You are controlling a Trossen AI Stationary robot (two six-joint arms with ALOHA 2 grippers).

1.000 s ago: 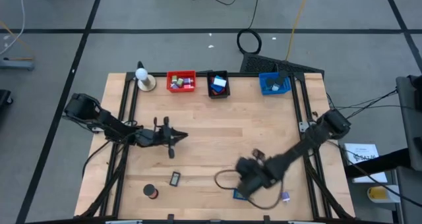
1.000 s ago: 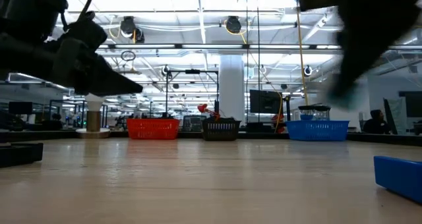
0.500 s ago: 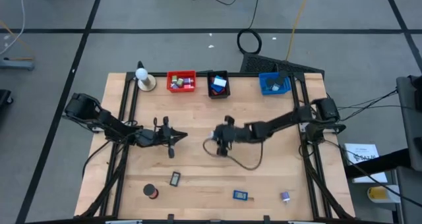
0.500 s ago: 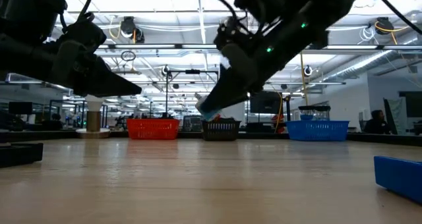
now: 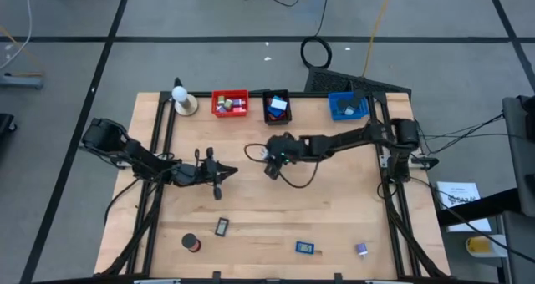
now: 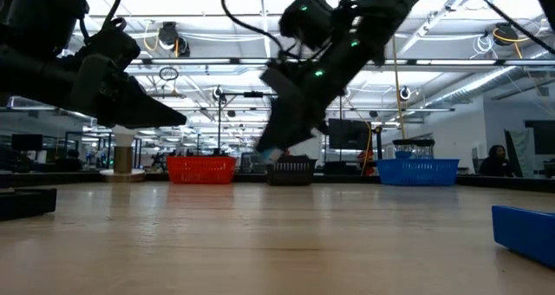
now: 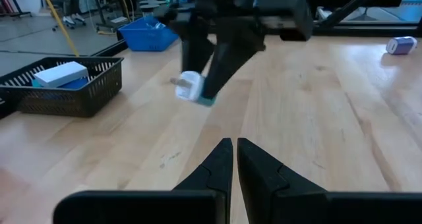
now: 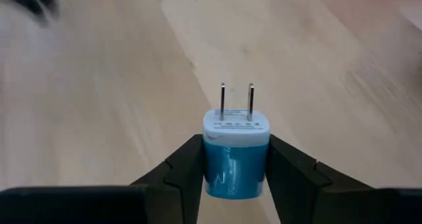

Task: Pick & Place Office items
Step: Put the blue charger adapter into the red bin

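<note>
1. Plug adapter, blue with a white face and two metal prongs, sits clamped between the fingers of my right gripper, held above the middle of the table in front of the black bin.
2. My left gripper hovers over the table's left half, its fingers pressed together on nothing.
3. On the near part of the table lie a black roll, a black-framed rectangle, a blue block and a small purple piece.
4. Red bin and blue bin stand along the far edge, each holding items.
</note>
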